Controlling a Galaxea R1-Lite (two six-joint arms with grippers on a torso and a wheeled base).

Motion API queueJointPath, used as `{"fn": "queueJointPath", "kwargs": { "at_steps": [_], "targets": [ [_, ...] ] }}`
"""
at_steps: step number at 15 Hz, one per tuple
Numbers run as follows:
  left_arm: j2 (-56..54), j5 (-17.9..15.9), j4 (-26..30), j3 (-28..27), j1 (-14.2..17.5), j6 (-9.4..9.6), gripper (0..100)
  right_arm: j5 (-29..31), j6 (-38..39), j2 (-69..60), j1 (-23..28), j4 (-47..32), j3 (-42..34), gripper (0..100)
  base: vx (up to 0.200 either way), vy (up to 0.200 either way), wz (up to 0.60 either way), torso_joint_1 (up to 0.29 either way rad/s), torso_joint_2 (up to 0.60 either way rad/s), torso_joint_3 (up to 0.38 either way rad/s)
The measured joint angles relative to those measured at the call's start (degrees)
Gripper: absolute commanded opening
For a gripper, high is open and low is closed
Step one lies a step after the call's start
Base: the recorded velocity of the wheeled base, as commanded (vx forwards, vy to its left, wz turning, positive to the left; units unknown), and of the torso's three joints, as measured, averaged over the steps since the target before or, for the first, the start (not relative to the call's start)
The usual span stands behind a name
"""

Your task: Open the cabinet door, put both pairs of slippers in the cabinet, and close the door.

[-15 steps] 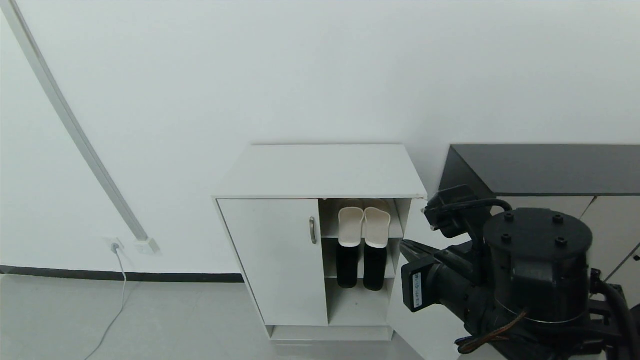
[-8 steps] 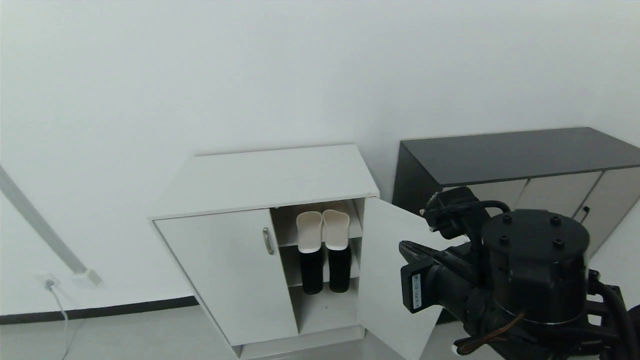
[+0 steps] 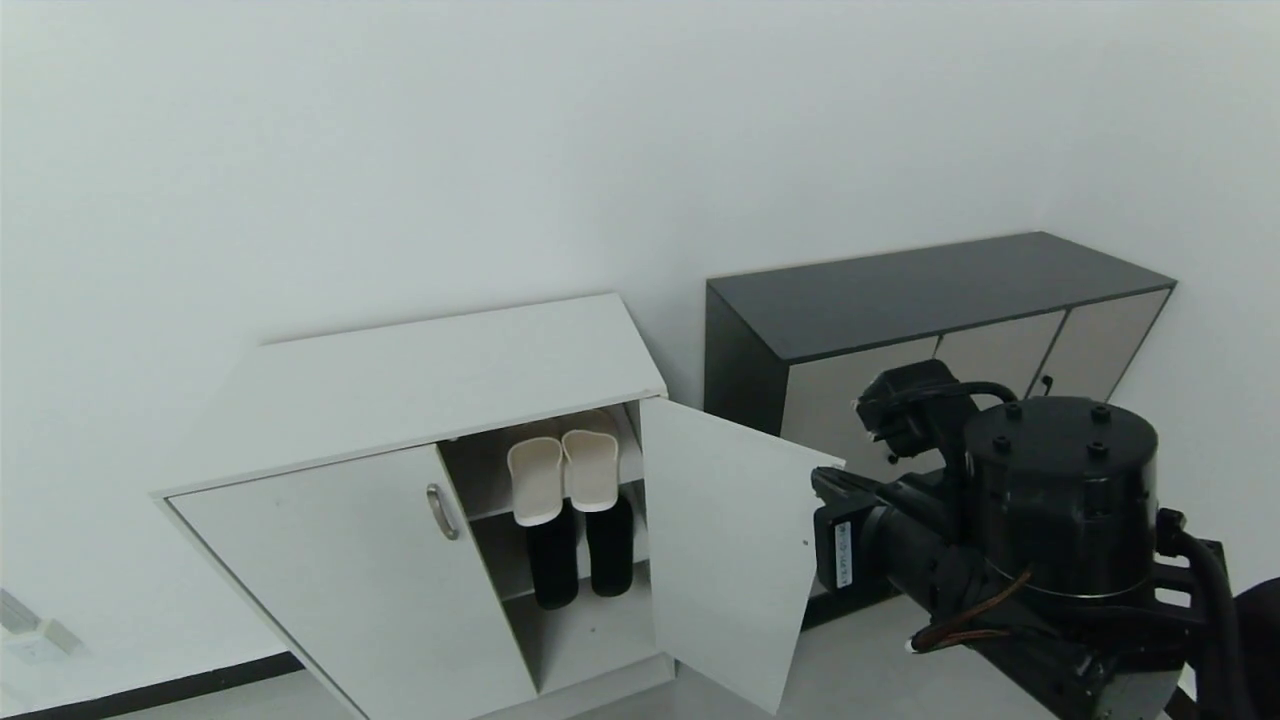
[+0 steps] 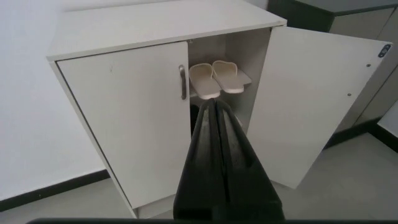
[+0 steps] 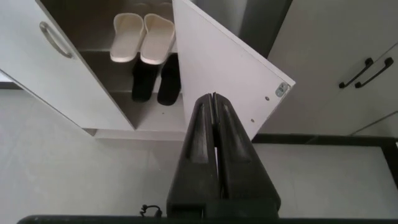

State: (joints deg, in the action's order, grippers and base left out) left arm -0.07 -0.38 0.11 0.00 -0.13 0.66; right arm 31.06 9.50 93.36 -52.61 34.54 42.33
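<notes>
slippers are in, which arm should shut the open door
Right, probably. The right gripper sits close beside the open door, near its free edge; the left gripper points into the cabinet, farther off.

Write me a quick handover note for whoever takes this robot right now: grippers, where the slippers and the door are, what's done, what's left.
Left gripper: shut, empty, facing the cabinet front.
Right gripper: shut, empty, near the free edge of the open right door.
White slippers are on the upper shelf, black slippers on the shelf below. Left door is closed.
Done: door opened, both pairs inside.
Left: close the right door.
</notes>
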Motion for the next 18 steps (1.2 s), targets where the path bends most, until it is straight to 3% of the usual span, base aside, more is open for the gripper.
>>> {"fn": "queueJointPath", "kwargs": {
  "at_steps": [6, 18],
  "targets": [
    [0.00, -0.05, 0.02, 0.00, 0.06, 0.00, 0, -4.84, 0.21, 2.54, 6.10, 1.51, 2.74, 0, -0.200, 0.000, 0.00, 0.006, 0.00, 0.002],
    [0.00, -0.05, -0.01, 0.00, 0.02, 0.05, 0, -12.89, 2.54, 22.10, 23.65, 1.49, 22.58, 0, 0.000, 0.000, 0.00, 0.000, 0.00, 0.000]
  ]
}}
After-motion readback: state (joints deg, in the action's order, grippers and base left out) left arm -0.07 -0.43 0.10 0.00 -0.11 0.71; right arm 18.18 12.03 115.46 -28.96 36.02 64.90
